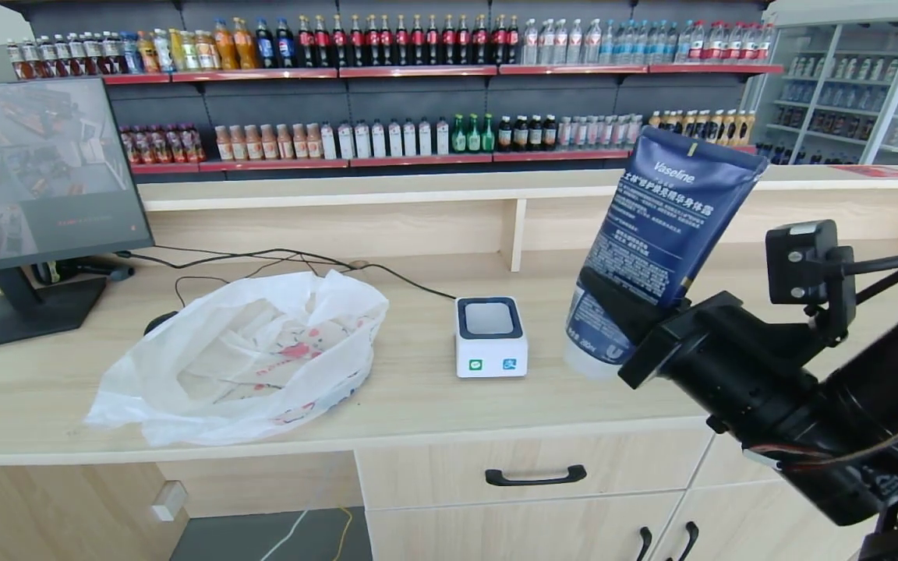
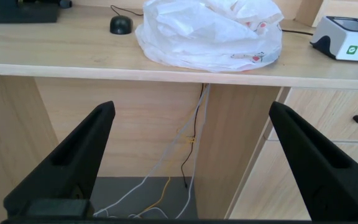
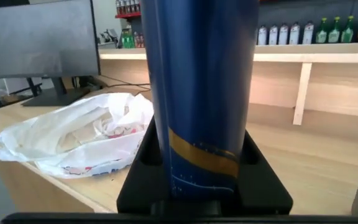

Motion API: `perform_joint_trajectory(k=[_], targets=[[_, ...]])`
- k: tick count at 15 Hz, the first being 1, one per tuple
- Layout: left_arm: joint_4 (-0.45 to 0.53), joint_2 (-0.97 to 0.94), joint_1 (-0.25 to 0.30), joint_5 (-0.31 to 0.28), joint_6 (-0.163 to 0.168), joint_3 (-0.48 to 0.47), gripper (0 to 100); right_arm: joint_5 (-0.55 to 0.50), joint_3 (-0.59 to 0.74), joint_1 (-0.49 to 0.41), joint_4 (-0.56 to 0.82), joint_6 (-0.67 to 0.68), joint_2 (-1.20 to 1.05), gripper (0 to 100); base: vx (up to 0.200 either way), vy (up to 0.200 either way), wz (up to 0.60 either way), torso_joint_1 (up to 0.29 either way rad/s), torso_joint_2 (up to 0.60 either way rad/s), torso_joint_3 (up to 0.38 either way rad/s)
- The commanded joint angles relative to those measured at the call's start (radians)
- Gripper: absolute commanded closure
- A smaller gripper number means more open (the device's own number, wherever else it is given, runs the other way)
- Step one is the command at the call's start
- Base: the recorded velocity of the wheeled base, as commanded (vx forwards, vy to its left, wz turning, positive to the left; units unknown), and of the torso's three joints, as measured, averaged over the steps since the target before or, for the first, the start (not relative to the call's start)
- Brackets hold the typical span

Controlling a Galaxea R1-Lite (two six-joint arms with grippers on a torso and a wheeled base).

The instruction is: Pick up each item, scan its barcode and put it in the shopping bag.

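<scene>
Tube [image 1: 663, 234], dark blue, sits right of centre in the head view, tilted, cap end down, raised off the surface [image 1: 433, 405]. Right gripper [image 3: 201, 165] is clamped on its lower part, one finger on each side. Scanner [image 1: 491, 335], white with a dark-rimmed window facing up, stands at centre frame, just left of the tube's cap end. Bag [image 1: 254, 354], white plastic, lies crumpled left of centre, apart from the scanner. Left gripper [image 2: 191, 109] has fingers spread wide, holding nothing, below the surface edge, facing the cabinet front under the bag. Monitor [image 1: 36, 171] stands at upper left.
</scene>
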Motion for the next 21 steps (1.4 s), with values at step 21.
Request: perform_joint_trajectory(k=[21], targets=[[0.001, 0.000, 0.002, 0.002, -0.003, 0.000, 0, 0.002, -0.072, -0.095, -0.054, -0.001, 0.101, 100, -0.029, 0.029, 0.00, 0.000, 0.00, 0.000]])
